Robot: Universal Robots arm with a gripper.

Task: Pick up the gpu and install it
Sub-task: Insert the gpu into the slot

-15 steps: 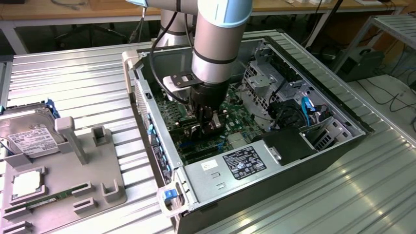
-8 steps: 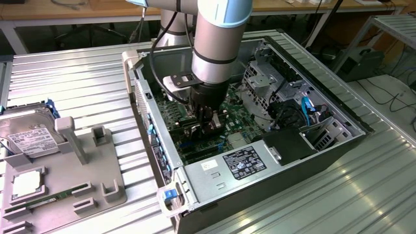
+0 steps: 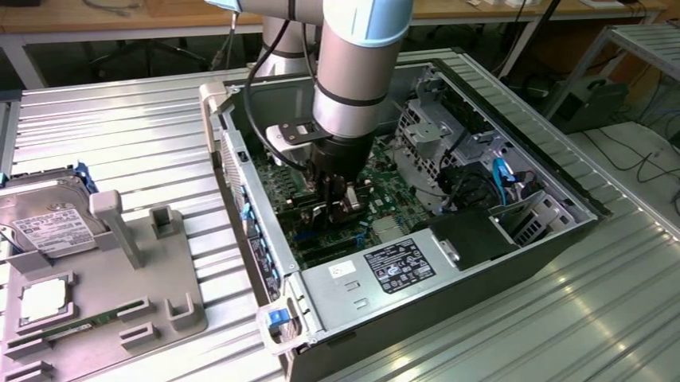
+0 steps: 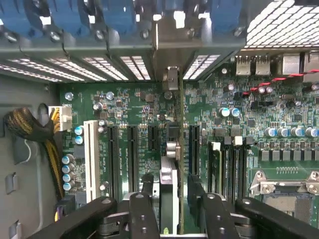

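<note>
While the hand (image 4: pixel 169 209) straddles the gpu (image 4: pixel 169 189) standing edge-on over the motherboard (image 4: pixel 279 114), fingers (image 4: pixel 144 209) loosened, we fear the card tilts out if half-seated.

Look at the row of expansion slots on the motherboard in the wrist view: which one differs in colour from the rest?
The white slot, at the end of the row nearest the yellow-and-black cable bundle. The other slots beside it are black.
</note>
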